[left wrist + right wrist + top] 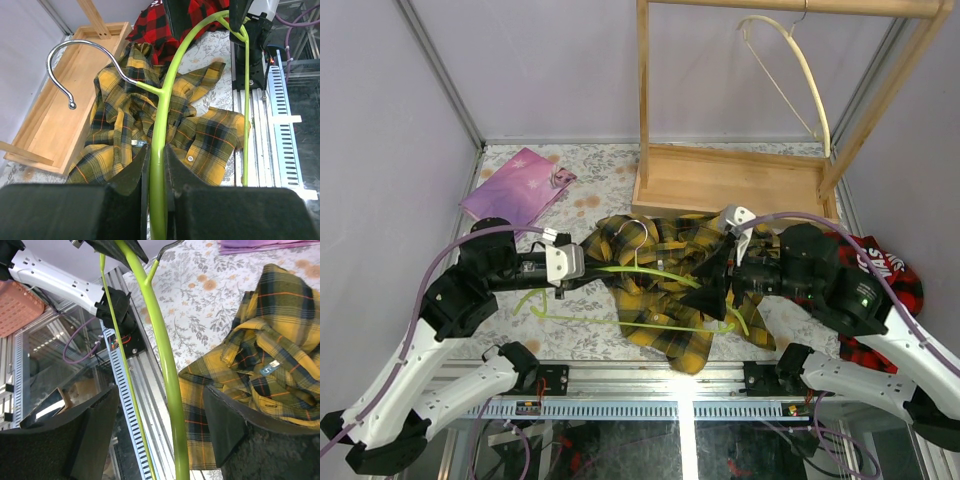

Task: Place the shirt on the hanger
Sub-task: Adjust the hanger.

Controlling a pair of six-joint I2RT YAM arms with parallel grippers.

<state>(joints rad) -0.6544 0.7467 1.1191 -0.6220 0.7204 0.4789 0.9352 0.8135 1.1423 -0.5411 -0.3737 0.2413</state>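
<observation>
Hanger sits clamped in the left tool, right tool gaping around it; next, thread it into the shirt.

Shirt: yellow-and-black plaid crossed by thin orange lines, with a small blue label inside. Hanger: pale yellow-green throughout; hook: bright silver. Surface: white with a grey floral print (brown-orange blooms scattered near the far edge). Garment at the right edge: red-and-black plaid, white lettering. Bag at the far left corner: glossy purple-pink. Tray: light natural wood. Second hanger: cream. Left tool and right tool: matt black fingers.
</observation>
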